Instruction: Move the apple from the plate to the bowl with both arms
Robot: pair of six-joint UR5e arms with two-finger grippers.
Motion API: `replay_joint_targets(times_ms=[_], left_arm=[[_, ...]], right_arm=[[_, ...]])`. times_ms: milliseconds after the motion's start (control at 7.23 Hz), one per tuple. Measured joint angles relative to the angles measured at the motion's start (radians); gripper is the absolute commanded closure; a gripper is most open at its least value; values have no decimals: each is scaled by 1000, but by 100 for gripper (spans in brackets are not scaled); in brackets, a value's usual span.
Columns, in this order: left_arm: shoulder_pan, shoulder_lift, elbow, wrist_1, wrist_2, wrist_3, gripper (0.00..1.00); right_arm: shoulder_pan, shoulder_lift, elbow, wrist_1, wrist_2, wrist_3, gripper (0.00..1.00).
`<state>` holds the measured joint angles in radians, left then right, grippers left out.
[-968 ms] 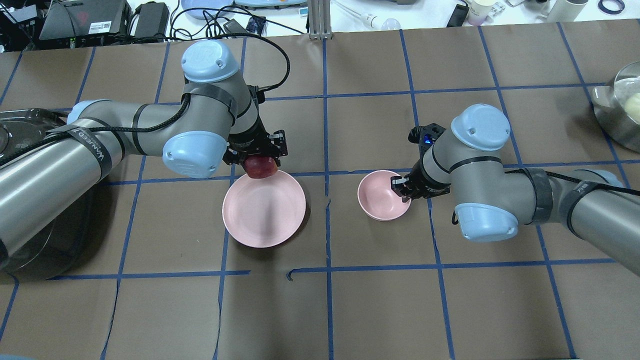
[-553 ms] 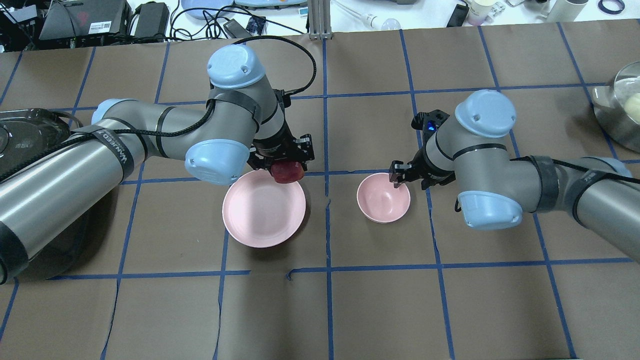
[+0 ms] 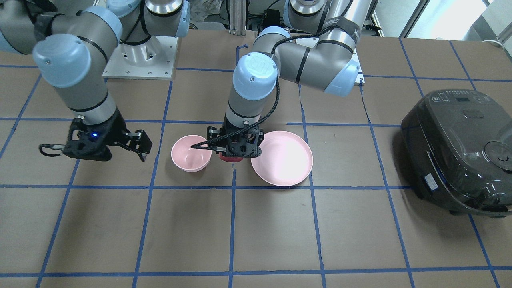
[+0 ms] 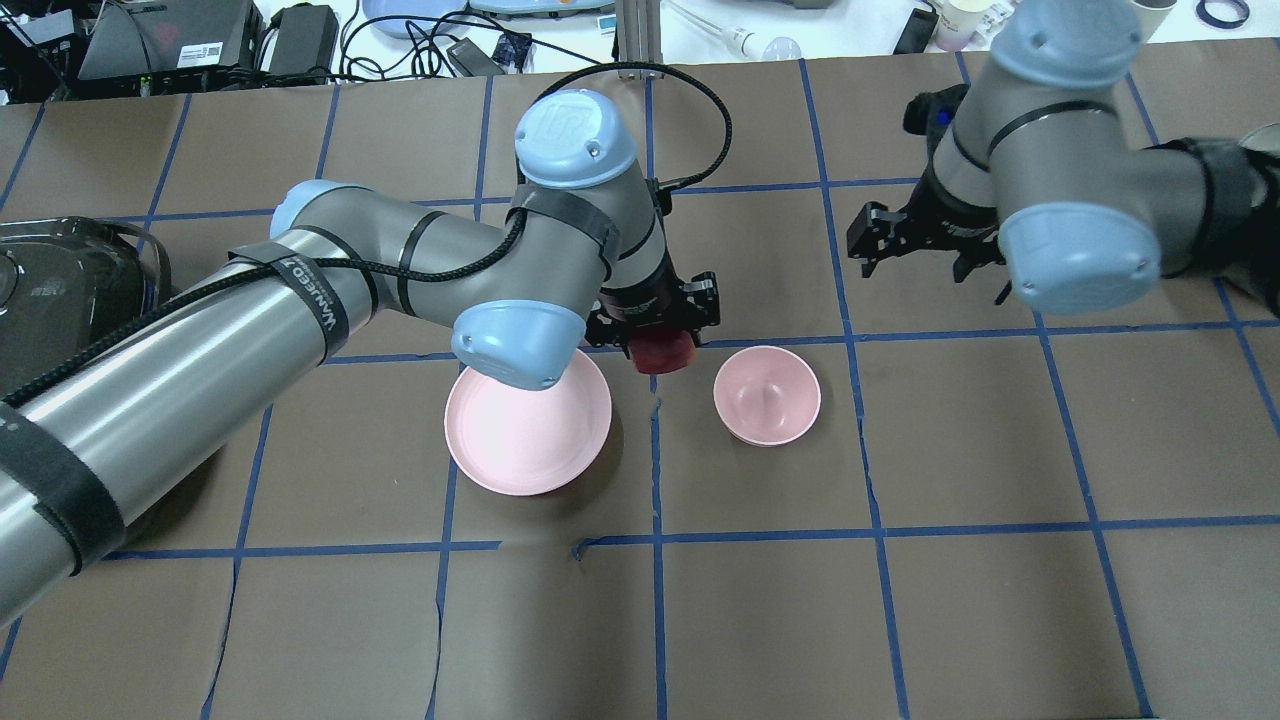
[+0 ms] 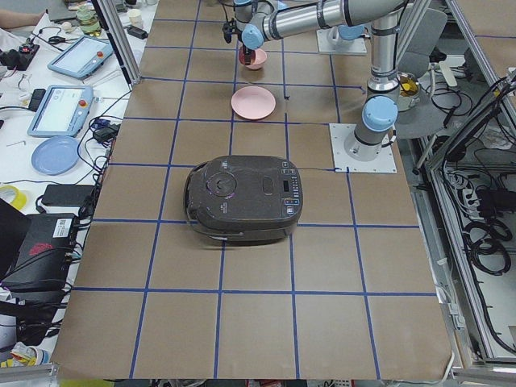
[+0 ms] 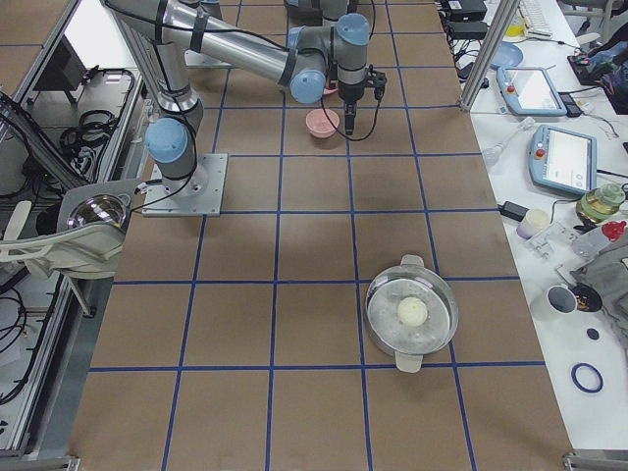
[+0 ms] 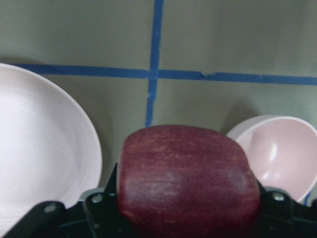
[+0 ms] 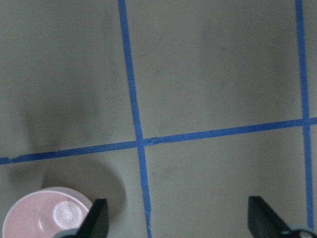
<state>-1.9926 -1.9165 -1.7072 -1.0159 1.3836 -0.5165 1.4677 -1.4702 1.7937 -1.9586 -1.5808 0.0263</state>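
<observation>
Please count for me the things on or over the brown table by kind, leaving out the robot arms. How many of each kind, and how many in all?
Pink dishes: 2 (plate, bowl)
Apples: 1 (apple, held in the left gripper)
Black cookers: 1 (cooker)
Metal pots: 1 (pot)
Total: 5

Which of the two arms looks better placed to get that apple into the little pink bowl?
Left. Its gripper is shut on the apple, which hangs between the plate and the bowl, close to the bowl's rim. The right gripper is open, empty and farther from the bowl.
</observation>
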Motion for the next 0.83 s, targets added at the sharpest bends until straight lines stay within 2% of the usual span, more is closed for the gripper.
replay_joint_targets(times_ms=[415, 553, 830], left_arm=[[-84, -51, 10, 139, -23, -165, 100], [-106, -87, 26, 185, -17, -212, 100], [-127, -149, 53, 212, -2, -238, 100]], right_arm=[[-9, -98, -205, 334, -8, 20, 0], [27, -113, -261, 383, 6, 46, 0], [96, -114, -287, 370, 21, 77, 0]])
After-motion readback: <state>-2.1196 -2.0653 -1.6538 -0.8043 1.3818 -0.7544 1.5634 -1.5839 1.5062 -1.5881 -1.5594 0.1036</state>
